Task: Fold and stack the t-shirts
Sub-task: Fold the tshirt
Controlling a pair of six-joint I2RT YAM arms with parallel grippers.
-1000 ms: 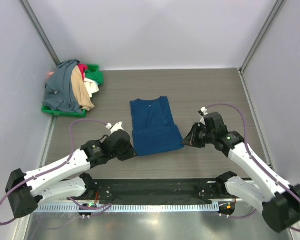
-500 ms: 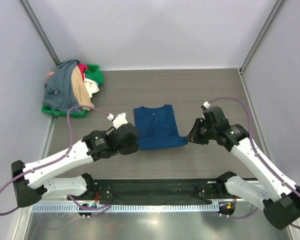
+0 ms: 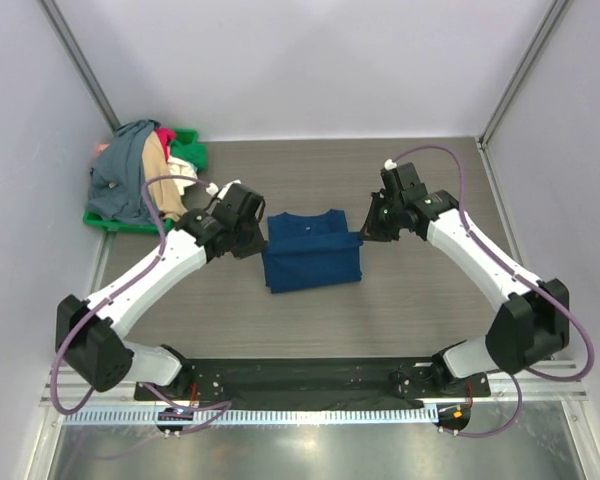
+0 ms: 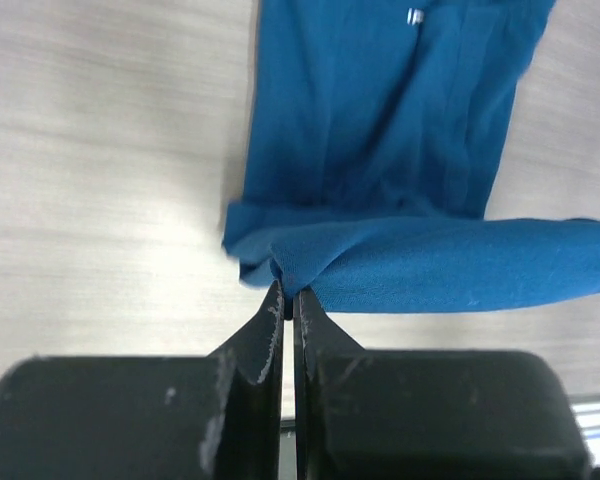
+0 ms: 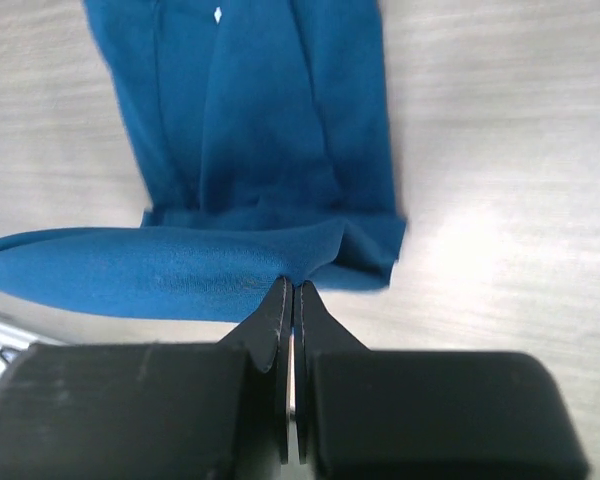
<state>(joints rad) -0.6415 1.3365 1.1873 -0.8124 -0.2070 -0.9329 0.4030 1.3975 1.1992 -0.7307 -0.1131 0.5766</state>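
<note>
Left gripper, top view [image 3: 250,235]: clamped on the left edge of the blue t-shirt [image 3: 312,258], mid-table [image 3: 430,320].
Right gripper, top view [image 3: 365,228]: pinching the shirt's right edge, level with its partner.
Other shirts, top view: pile of t-shirts [image 3: 140,178] heaped on the green tray [image 3: 105,222], far-left corner, well apart.
Left wrist view: left gripper [image 4: 288,295] has its jaws closed on a bunched corner; blue t-shirt [image 4: 380,150] lies flat beyond, with a doubled band stretched rightward.
Right wrist view: right gripper [image 5: 288,290] bites the opposite corner; blue t-shirt [image 5: 250,130] shows the same taut band.
Risk: both pinches are thin, so uneven travel of the 2 arms could pull a corner free or skew the fold.
Writing: small white neck tag [image 4: 413,15], too small to read; no print visible.
</note>
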